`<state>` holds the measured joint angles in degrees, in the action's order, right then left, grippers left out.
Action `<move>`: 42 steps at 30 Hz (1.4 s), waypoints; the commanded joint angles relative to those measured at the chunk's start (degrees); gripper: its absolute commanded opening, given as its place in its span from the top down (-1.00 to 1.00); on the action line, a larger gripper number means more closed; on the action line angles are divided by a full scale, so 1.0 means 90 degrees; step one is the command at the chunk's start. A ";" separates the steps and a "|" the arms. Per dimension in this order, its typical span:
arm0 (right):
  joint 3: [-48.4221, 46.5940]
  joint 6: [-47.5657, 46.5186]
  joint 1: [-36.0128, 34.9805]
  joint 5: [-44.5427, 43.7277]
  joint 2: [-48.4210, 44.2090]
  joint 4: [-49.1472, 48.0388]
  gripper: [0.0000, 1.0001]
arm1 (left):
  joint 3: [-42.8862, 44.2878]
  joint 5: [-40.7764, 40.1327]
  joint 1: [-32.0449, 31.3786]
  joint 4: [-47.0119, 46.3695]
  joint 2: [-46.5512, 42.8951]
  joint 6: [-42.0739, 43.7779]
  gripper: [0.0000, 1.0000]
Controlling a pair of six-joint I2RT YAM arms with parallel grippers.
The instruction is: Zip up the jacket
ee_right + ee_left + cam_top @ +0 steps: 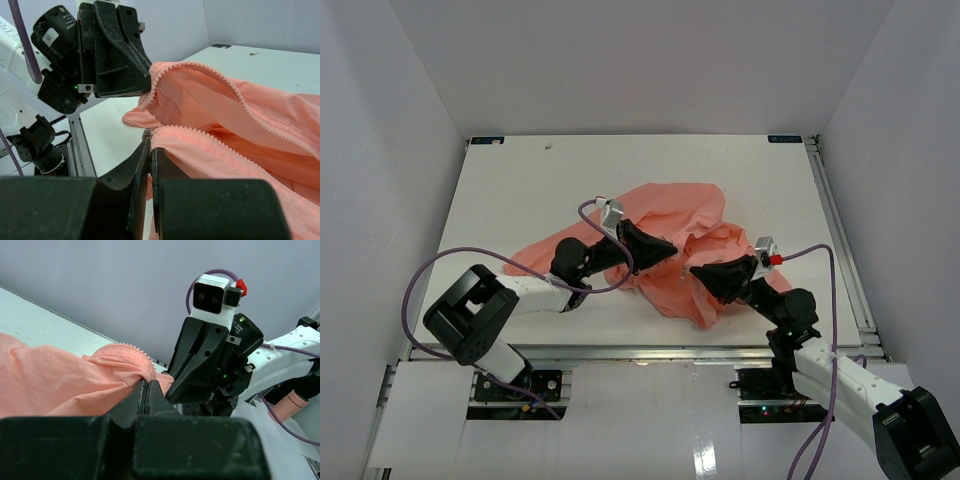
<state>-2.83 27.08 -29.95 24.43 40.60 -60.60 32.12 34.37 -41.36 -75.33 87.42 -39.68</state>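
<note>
- Two grippers are holding the jacket (672,208), which is lying crumpled near the middle of the table (520,180), a little toward the arms.
- The left gripper (148,386) is pinching the end of one toothed edge, with its jaws fully closed on the cloth.
- The right gripper (150,142) is also clamping with closed jaws, and it is holding the fabric just at the second row of zipper teeth (200,136).
- The two grippers are standing almost nose to nose, so even a small wrong move is risking a knock between the fingers.
- The cloth is looking thin and soft, so a pull that is too strong is likely drawing an edge out of its pinch.
- The two rows of teeth are lying apart and are not running parallel. If their ends are not being lined up, the zipper is probably not engaging.
- I am not making out the slider for certain in any view, so I cannot tell which edge is carrying it.
- Loose folds are lying close beside the teeth and may be getting caught there.
</note>
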 commanded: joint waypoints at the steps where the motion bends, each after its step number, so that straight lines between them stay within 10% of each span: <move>1: -0.0008 0.0156 0.0037 0.0080 -0.0029 -0.0591 0.85 | 0.0084 -0.0108 -0.0053 -0.0478 0.0081 -0.0005 1.00; 42: 0.0059 0.0304 0.0028 0.0196 0.0121 -0.0729 0.84 | 0.0220 -0.0479 -0.0171 -0.1210 0.0049 -0.0374 1.00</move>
<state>-2.83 29.65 -29.95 25.71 41.32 -64.45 32.32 30.81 -42.65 -75.53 90.54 -42.56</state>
